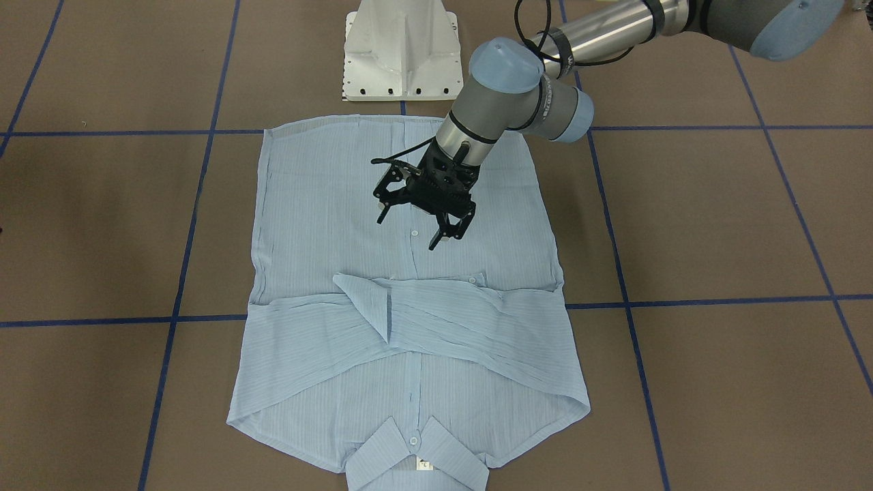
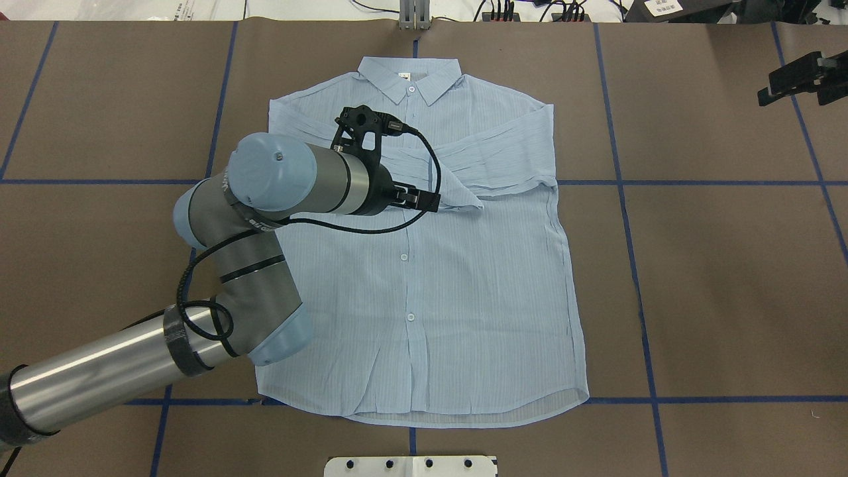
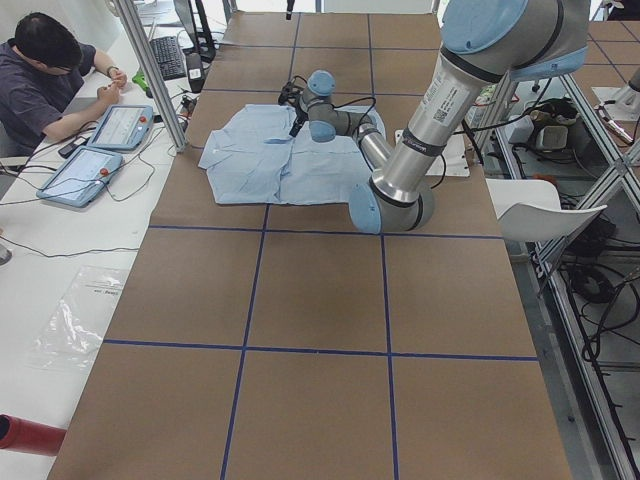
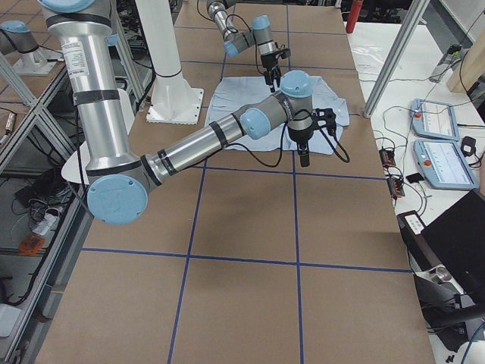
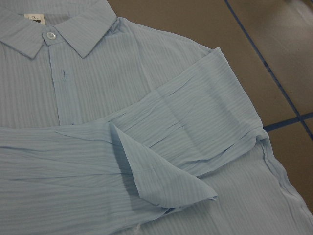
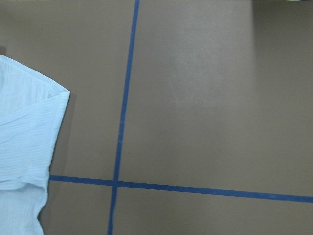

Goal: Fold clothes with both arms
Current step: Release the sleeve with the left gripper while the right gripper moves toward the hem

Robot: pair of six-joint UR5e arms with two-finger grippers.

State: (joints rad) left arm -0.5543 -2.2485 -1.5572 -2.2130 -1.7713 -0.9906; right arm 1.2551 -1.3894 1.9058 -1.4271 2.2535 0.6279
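Shirt (image 1: 320, 204) front: flat on table (image 1: 716, 218), sleeves (image 1: 436, 307) crossed over chest, left pincer (image 1: 411, 230) wide, hovering above | overhead: right pincer (image 2: 798, 78) off-cloth, cannot tell its gap | advice: pinch both hem (image 2: 464, 412) corners, lift level, fold toward collar (image 2: 411, 73)

- We find no word or number that we can read with certainty
- The neck label (image 5: 34, 19) of the shirt (image 5: 161, 112) carries a small dark mark, too blurred to read
- The left arm (image 3: 400, 170) bears a white code sticker (image 3: 437, 100), its print too small to read
- The right arm (image 4: 98, 114) bears a second sticker (image 4: 74, 53), also unreadable
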